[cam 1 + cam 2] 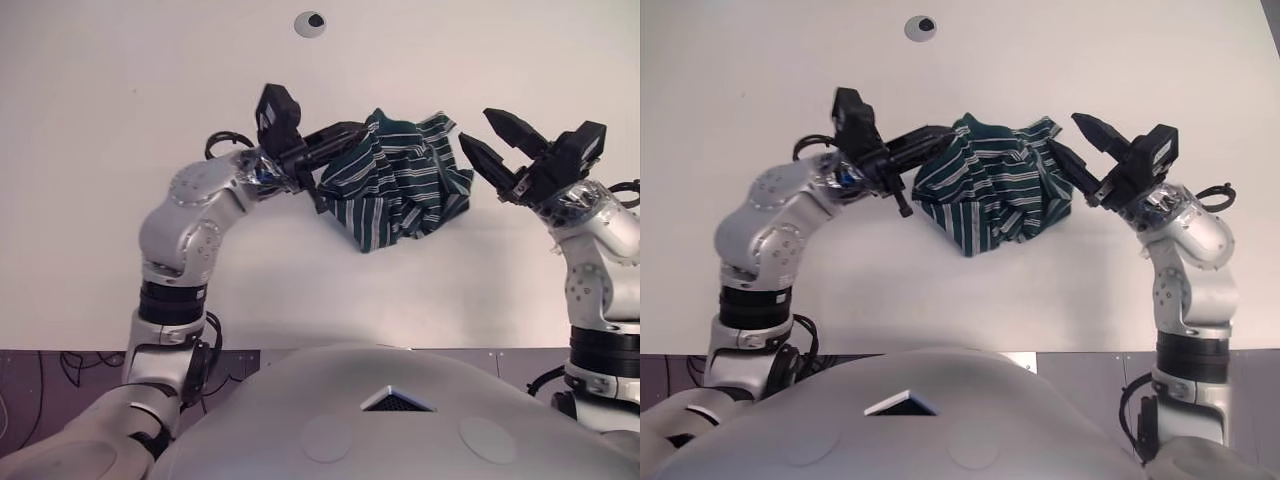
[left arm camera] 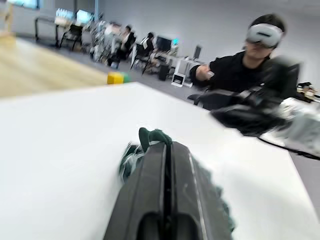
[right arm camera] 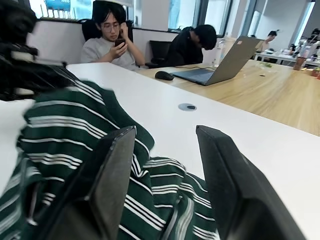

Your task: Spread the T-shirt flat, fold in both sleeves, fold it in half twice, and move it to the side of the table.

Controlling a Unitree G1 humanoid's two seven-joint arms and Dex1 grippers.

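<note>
I saw the T-shirt (image 1: 400, 185), pinched between my left gripper's (image 1: 355, 130) fingers, as soft, matt, creased knit cloth. Those fingers and the right gripper's (image 1: 475, 125) spread pair looked smooth, faintly glossy black plastic; the table (image 1: 150, 60) beneath them was smooth and matt

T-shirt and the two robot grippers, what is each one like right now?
T-shirt: bunched up, not spread flat yet.
left gripper: shut, pinching the T-shirt's edge.
right gripper: open, at the T-shirt's other side, gripping nothing.
</note>
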